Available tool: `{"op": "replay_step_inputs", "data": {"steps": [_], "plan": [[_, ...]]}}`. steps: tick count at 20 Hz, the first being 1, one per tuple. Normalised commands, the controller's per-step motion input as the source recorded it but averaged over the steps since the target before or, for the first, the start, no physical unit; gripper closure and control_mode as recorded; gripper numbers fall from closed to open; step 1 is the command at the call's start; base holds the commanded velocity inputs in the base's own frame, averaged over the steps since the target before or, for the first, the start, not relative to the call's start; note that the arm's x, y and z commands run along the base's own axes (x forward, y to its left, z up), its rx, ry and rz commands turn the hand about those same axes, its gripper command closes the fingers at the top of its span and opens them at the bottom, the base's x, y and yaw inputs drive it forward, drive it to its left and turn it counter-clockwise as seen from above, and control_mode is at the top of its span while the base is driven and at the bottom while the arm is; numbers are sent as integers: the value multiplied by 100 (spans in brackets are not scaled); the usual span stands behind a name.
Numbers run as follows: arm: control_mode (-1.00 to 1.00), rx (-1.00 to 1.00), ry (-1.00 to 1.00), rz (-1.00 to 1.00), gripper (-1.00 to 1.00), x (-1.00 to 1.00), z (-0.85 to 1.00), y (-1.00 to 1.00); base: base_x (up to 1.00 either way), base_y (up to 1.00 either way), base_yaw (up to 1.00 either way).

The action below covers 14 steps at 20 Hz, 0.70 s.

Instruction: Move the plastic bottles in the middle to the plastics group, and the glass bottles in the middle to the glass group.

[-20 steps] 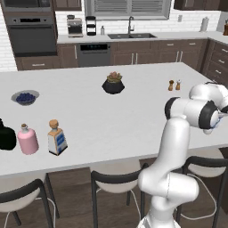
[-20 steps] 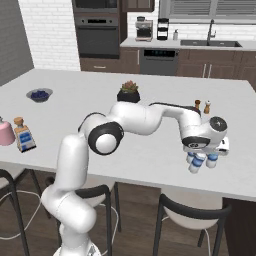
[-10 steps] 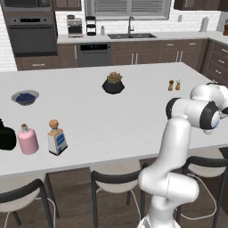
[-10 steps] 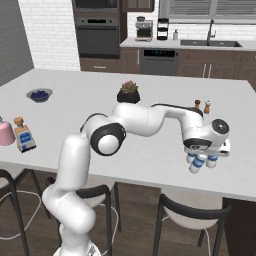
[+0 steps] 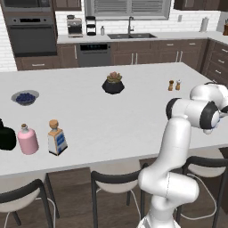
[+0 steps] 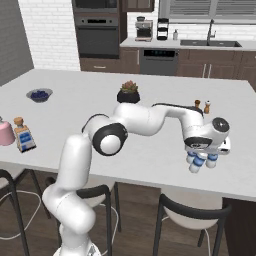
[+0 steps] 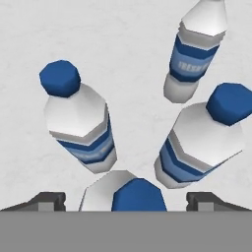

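Note:
Several small clear water bottles with blue labels and caps stand close together near the island's right front edge (image 6: 199, 162). In the hand view one bottle (image 7: 129, 193) stands directly between my fingertips, with others to its left (image 7: 78, 120), right (image 7: 204, 140) and beyond (image 7: 192, 47). My gripper (image 7: 127, 201) is open, its tips well clear of the bottle on both sides, and it hangs just above the cluster (image 6: 202, 154). At the far left stand the corked glass bottle (image 5: 56, 138), the pink flask (image 5: 27, 139) and the black bottle (image 5: 5, 136).
A potted plant (image 5: 113, 83) sits mid-island, a bowl of blueberries (image 5: 25, 97) at the left, and salt and pepper shakers (image 5: 174, 85) at the right. Stools (image 5: 118, 178) line the front edge of the white counter (image 5: 111, 116). The water bottles stand near the counter's edge.
The jaws have spread apart, letting go of the water bottle between them. The hand has stayed over the cluster of water bottles.

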Motion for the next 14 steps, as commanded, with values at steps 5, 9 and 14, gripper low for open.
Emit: {"op": "replay_step_inputs", "data": {"steps": [5, 9, 14], "plan": [[-100, 0, 0, 3, -100, 0, -15, 1, 0, 0, 0], [-100, 0, 0, 4, -100, -1, -16, 7, 0, 0, 0], [-100, 0, 0, 4, -100, -3, -17, 17, 0, 0, 0]]}}
